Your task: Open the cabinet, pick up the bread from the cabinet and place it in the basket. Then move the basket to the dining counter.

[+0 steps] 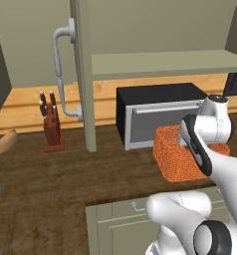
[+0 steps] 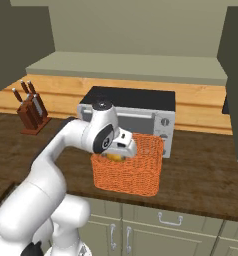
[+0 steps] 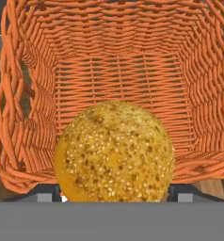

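Note:
The orange woven basket [image 3: 118,70] stands on the dark wood kitchen top in front of the toaster oven [image 2: 131,107]. My gripper [image 3: 115,193] hangs over the basket's [image 2: 128,175] near left part, shut on the bread [image 3: 115,153], a golden seeded lump held at about the height of the rim. A sliver of the bread [image 2: 113,156] shows under the hand. The arm covers the right part of the basket [image 1: 175,159]. The cabinet [image 1: 165,62] above stands open, its door [image 1: 83,74] swung out with a curved bar handle [image 1: 60,74]; the shelf [image 2: 126,67] is bare.
A knife block [image 1: 52,124] stands left of the open door. A wooden spoon [image 1: 6,142] sticks up at the far left. The cabinet's right door [image 2: 236,75] hangs open at the right. Low cabinets [image 2: 161,225] lie below the counter edge.

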